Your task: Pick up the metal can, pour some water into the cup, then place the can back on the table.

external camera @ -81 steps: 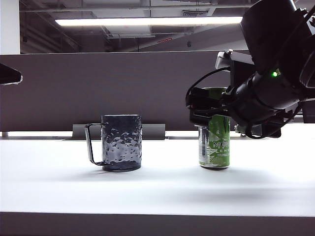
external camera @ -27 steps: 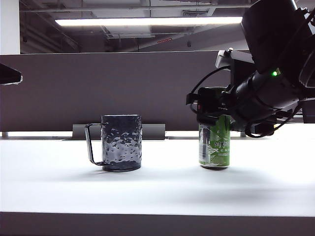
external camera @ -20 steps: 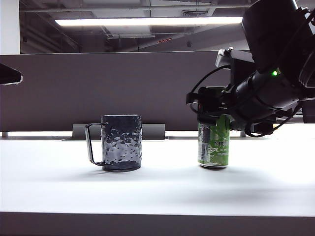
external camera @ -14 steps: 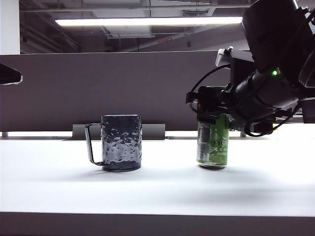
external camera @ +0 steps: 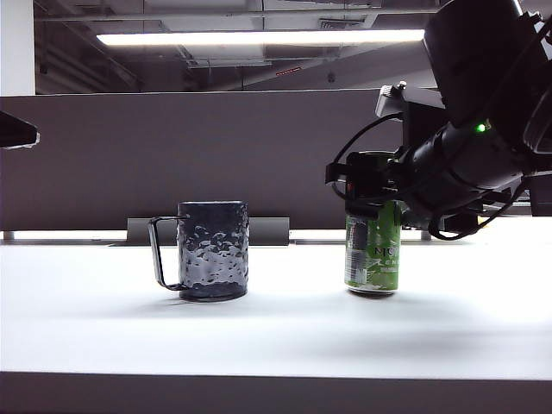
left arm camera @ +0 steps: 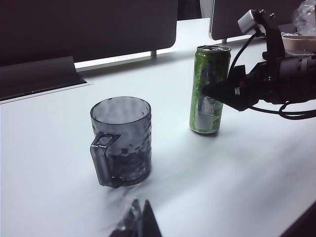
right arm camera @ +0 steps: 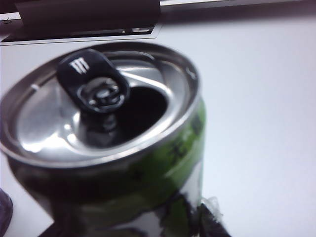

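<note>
Right end effector (external camera: 369, 185) clamped on upper tall green metal can (external camera: 373, 254), dimpled dark mug (external camera: 213, 250) well apart, left end effector (left arm camera: 138, 222) near mug, state indeterminate.

The right gripper (external camera: 366, 185) covers the upper part of the metal can (external camera: 373, 255) in the exterior view. In the right wrist view the can's lower body runs off the frame and looks blurred. Only dark, smeared tips of the left gripper (left arm camera: 140, 222) show, state unclear.

Bright ceiling strip light (external camera: 259, 37) overhead, glare washing the white table (external camera: 259, 328) — right wrist close-up soft, blurred.
</note>
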You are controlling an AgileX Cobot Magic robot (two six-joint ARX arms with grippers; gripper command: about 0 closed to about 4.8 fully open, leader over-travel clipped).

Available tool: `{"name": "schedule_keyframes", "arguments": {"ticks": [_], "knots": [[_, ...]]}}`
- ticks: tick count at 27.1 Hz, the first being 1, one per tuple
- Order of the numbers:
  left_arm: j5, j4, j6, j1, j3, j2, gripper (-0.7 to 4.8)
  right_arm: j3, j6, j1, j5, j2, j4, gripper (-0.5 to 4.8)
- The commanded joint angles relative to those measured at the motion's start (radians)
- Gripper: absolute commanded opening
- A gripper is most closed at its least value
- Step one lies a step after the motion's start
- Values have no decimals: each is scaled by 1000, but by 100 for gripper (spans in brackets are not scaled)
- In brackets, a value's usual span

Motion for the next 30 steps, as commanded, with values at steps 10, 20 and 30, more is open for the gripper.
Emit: {"name": "schedule_keyframes", "arguments": {"ticks": [10,20,30], "knots": [[0,13,0,1,1,1,-5,5,-51,3,-3,-4,35,304],[0,13,0,1,1,1,-5,5,-53,3,-3,-4,67,303],[0,13,0,1,1,1,-5,4,-55,4,-3,-3,27,303]]}}
